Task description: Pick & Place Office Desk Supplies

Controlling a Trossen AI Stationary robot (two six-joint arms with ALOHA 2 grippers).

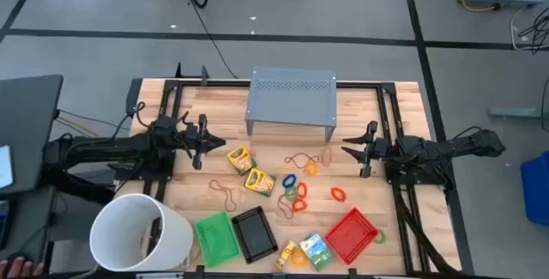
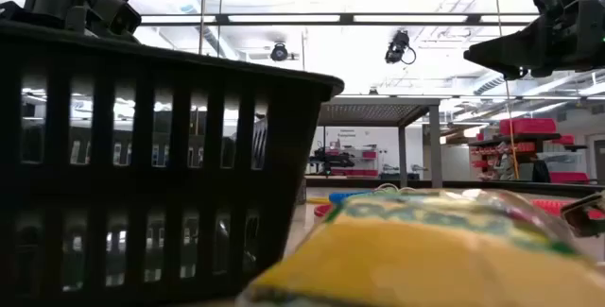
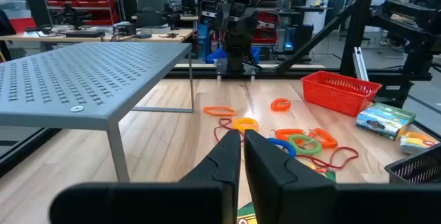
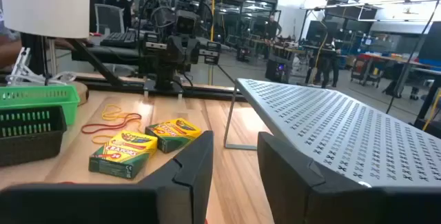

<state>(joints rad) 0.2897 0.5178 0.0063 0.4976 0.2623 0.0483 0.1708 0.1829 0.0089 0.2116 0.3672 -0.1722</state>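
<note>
Wooden counter (image 1: pixel 360 184) is carrying scattered crayon boxes (image 1: pixel 249 169) and rings (image 1: pixel 298 189), awaiting sorting into trays (image 1: pixel 350 233); left claw (image 1: pixel 208 140) is hovering together, right claw (image 1: pixel 350 150) apart, both empty.

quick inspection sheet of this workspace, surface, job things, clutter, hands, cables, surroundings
surface: wooden table, bare near the stand.
job's things: two crayon boxes side by side; loose coloured rings and rubber bands mid-table; green tray, black tray and red tray along the near edge; more small packs between black and red trays.
clutter: grey perforated stand at the far edge; white bucket at the near left corner.
hands: left hand shut, holding nothing; right hand slightly open, empty; both above the table.
cables: black cable on the floor behind.
surroundings: grey floor; shelving and people in the room beyond.
</note>
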